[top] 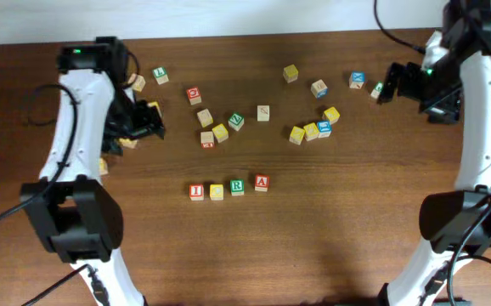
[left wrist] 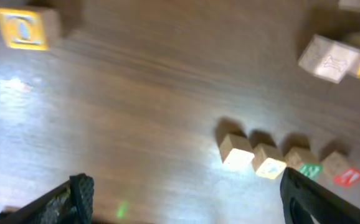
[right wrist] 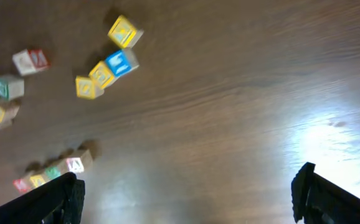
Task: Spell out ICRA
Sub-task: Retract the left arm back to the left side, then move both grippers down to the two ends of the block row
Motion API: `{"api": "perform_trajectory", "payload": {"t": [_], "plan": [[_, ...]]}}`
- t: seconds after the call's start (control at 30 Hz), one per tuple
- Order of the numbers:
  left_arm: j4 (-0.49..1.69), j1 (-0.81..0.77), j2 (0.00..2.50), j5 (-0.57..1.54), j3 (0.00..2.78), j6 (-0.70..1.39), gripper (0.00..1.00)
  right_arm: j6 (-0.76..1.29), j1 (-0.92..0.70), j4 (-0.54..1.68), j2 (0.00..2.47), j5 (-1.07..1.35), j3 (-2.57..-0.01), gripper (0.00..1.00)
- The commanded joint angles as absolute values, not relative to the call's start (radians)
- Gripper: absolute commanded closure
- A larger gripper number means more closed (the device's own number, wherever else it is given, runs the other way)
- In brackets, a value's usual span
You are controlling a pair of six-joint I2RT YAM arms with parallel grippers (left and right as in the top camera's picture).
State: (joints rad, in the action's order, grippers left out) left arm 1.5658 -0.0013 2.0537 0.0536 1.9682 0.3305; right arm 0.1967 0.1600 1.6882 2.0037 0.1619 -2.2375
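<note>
A row of small wooden letter blocks stands on the brown table: a red I block, a yellow block, a green R block and a red A block. The row also shows in the left wrist view and in the right wrist view. My left gripper is open and empty, at the left above loose blocks. My right gripper is open and empty, at the far right. In the wrist views both sets of fingers stand wide apart over bare wood.
Loose blocks lie scattered behind the row: a red-letter block, a green one, a yellow one, a blue one, and a cluster of yellow and blue blocks. More blocks lie beside the left arm.
</note>
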Motion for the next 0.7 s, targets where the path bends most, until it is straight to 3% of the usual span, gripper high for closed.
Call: {"api": "perform_trajectory", "payload": {"t": [0.0,0.2,0.33,0.4,0.5,0.57,0.6,0.67], "plan": [[1.563,-0.006,2.022,0.076,1.966,0.3,0.15,0.127,0.086,1.687,2.004,0.193,-2.141,0.02],[1.636,-0.004,1.784,0.045,1.947,0.297,0.16,0.131,0.027,1.684,2.004,0.187,-2.044,0.02],[1.536,-0.004,1.584,0.03,1.769,0.297,0.12,0.131,-0.014,1.682,2.004,0.192,-1.99,0.01],[1.489,-0.004,1.562,0.03,1.676,0.297,0.11,0.131,-0.056,1.647,2.004,0.192,-1.941,0.24],[1.335,-0.004,1.567,0.037,1.447,0.298,0.16,0.131,-0.12,1.603,2.004,0.191,-1.864,0.43],[1.219,-0.004,1.574,0.056,1.311,0.298,0.46,0.14,-0.162,1.542,2.004,0.192,-1.787,0.74],[1.184,-0.004,1.576,0.066,1.28,0.298,0.56,0.149,-0.175,1.515,2.004,0.191,-1.757,0.81],[1.09,-0.004,1.588,0.075,1.209,0.298,0.61,0.197,-0.212,1.392,2.004,0.198,-1.642,0.96]]}}
